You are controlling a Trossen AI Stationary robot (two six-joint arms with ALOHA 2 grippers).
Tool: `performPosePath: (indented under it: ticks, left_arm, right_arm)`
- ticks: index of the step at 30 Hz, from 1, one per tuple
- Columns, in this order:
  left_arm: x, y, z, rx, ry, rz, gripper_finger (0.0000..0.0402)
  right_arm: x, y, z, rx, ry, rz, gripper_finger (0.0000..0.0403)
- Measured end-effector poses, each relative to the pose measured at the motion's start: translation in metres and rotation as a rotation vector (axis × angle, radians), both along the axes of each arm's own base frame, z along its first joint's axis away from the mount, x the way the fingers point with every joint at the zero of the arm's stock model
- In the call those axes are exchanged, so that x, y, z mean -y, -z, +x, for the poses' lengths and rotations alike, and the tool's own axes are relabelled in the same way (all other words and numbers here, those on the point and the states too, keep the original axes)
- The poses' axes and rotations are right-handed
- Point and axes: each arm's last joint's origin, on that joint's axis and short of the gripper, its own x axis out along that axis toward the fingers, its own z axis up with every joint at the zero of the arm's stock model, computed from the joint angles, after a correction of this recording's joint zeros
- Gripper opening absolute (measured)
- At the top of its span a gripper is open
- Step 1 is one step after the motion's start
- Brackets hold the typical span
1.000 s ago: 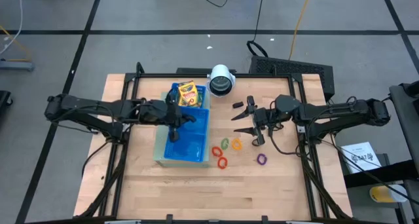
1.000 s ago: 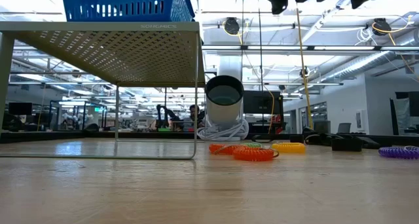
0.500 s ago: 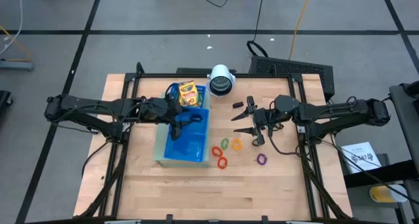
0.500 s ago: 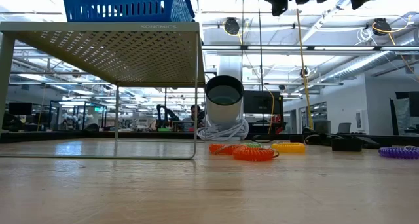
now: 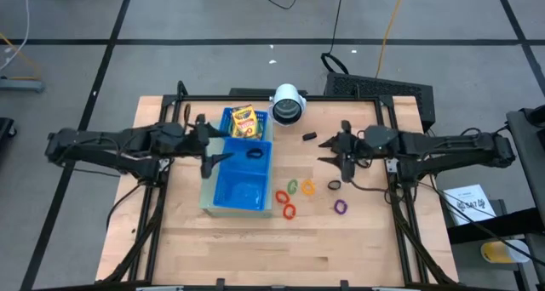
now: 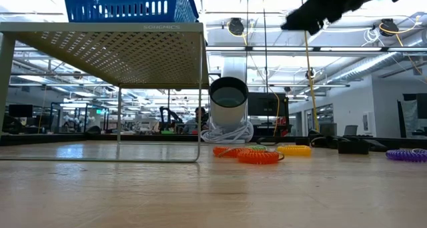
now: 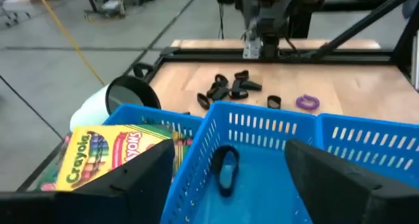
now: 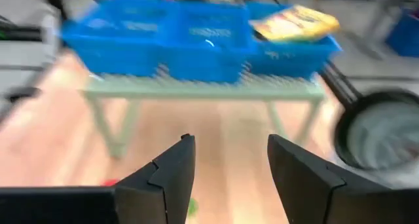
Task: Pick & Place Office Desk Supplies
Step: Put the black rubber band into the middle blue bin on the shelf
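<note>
The blue tray (image 5: 223, 191) stands on a pale perforated stand (image 6: 107, 48). A yellow-and-green crayon box (image 5: 244, 121) lies in its far compartment, and it shows in the left wrist view (image 7: 105, 155) too. A black clip (image 5: 254, 153) lies in the middle compartment (image 7: 226, 168). My left gripper (image 5: 213, 145) is open and empty at the tray's left side (image 7: 229, 152). My right gripper (image 5: 330, 152) is open and empty above the table, right of the tray (image 8: 230, 142). Coloured rings (image 5: 292, 197), a purple ring (image 5: 340, 207) and several black items (image 5: 310, 137) (image 5: 334, 185) lie on the table.
A white cylinder with a dark centre (image 5: 288, 105) stands at the far edge, beside the tray's far right corner. In the low view the rings (image 6: 257, 156) lie right of the stand's leg (image 6: 199, 95). Bare wood lies toward the near edge.
My left gripper has drawn back out of the tray toward the table's left edge, and a black clip now lies in the middle compartment where it was. My right gripper has turned and shifted a little toward the table's right edge; its wrist view is blurred.
</note>
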Motion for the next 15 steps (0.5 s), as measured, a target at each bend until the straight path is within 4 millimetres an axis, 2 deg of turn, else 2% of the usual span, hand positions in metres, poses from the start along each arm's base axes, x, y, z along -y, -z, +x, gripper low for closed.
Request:
performPosePath:
  ticks: [2,6,9,15]
  left_arm:
    - [-0.001,0.013,-0.006,0.037,-0.008,0.000,0.0287]
    - [-0.006,0.026,-0.013,0.162,-0.040,-0.027,0.0277]
    - [-0.007,0.030,-0.014,0.209,-0.052,-0.040,0.0274]
    - [-0.009,0.031,-0.012,0.220,-0.061,-0.039,0.0274]
  right_arm:
    - [0.003,0.010,0.002,-0.029,0.074,-0.031,0.0180]
    - [0.017,0.035,0.013,-0.149,0.167,-0.069,0.0180]
    - [0.036,0.052,0.023,-0.238,0.230,-0.058,0.0180]
    - [0.085,0.094,0.038,-0.385,0.271,0.009,0.0180]
